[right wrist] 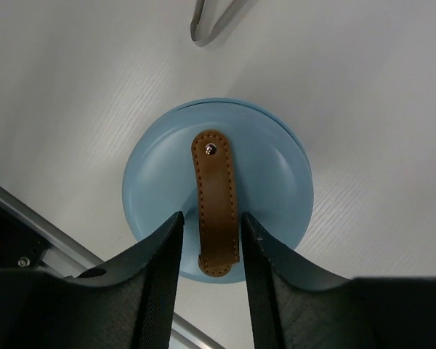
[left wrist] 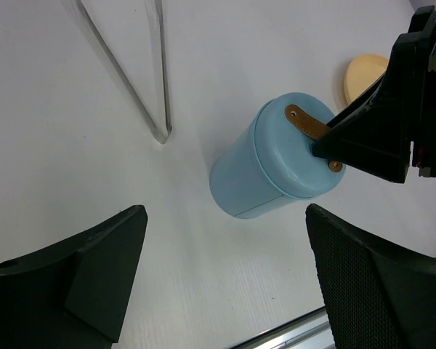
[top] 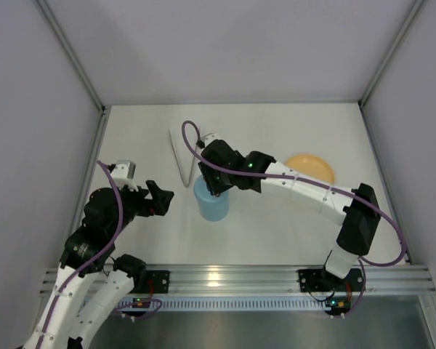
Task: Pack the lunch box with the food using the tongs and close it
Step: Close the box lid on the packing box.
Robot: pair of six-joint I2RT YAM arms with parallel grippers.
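Tongs (top: 179, 156) lie flat on the table (top: 276, 233), upper left of centre in the top view, V spread, gripping nothing. Lunch box (top: 212, 205) stands upright at centre, just below the tongs' joined end, lid (right wrist: 276, 174) on. Right gripper (right wrist: 212, 218) sits on top, fingers slightly parted either side of the brown handle (right wrist: 216, 182), thin gaps visible. Left gripper (top: 161, 198) at the left, jaws wide, empty, apart from the box. Orange plate (top: 312, 166) at the right.
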